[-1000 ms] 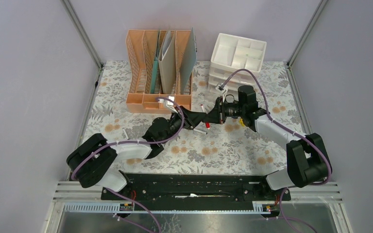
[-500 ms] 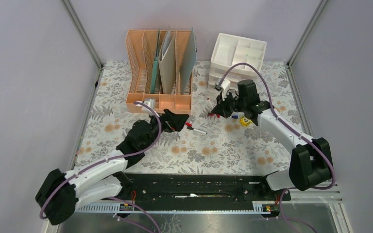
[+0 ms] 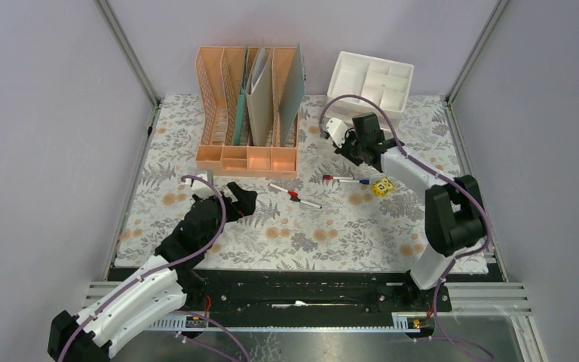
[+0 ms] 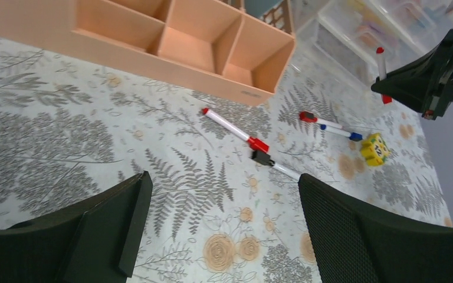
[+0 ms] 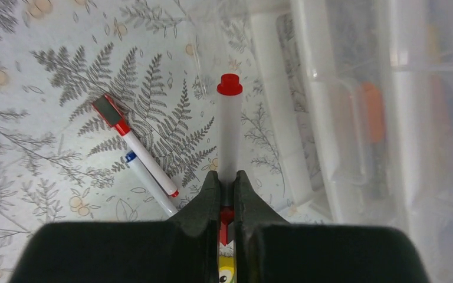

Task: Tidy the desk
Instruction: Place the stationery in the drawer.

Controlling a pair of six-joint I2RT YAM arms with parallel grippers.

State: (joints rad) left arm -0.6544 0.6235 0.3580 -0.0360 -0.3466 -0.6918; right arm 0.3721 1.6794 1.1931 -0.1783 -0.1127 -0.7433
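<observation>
Fern-print surface (image 3: pixel 347 226) spans the cage floor, grey leaves, orange flowers. My left claw (image 4: pixel 224 183) has backed off, gaping wide and empty, loose marker (image 4: pixel 236 131) lying near the peach rack (image 4: pixel 153 68). Right claw (image 5: pixel 227 183), now by the drawers (image 3: pixel 369 79), pinches a red-capped pen (image 5: pixel 230 130).

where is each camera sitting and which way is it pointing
Top external: above and behind the bases, looking down on the desk; both arms show.
Left wrist: low over the desk, facing the peach rack; open left claw frames it.
Right wrist: looking down beside the white drawer unit; right claw shut on a red-capped marker.
Both wrist views share the paired loose markers.
</observation>
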